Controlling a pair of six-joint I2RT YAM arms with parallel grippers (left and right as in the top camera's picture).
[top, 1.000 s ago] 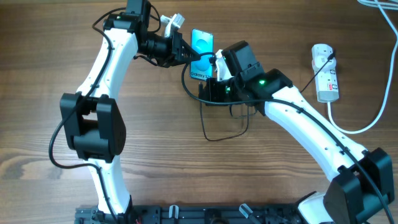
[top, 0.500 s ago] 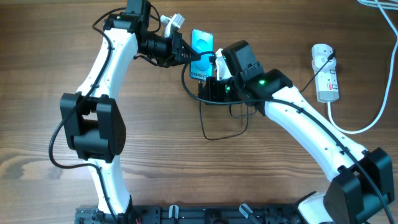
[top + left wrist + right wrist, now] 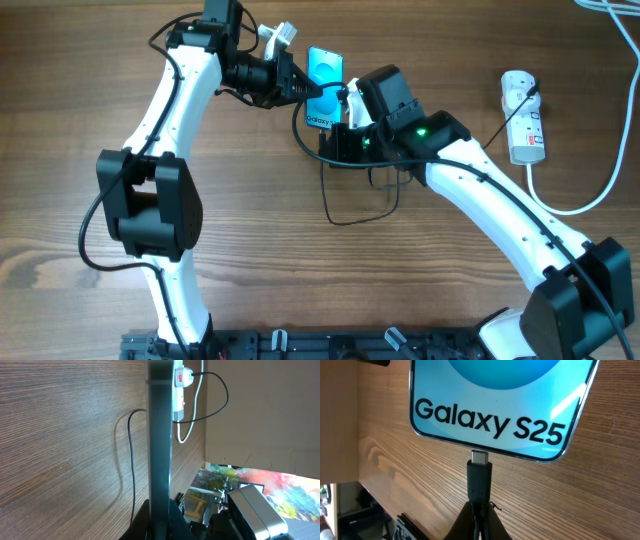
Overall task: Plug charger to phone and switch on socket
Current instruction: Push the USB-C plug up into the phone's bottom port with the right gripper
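Cyan glows from the screen of the phone (image 3: 326,68), held at the far middle of the wooden counter (image 3: 80,60) where the two arms meet. The left tool (image 3: 159,522) is clamped tight on the phone, whose thin side runs as a dark bar up the middle of its wrist view. The right tool (image 3: 479,522) is closed on the black connector of the charger (image 3: 479,477). The connector's metal tip meets the port in the phone's bottom edge, just under the lettering; how far in it sits cannot be told. Its thin black cable loops over the counter on the near side of the phone. The socket (image 3: 524,118) lies well apart, on the right side of the counter.
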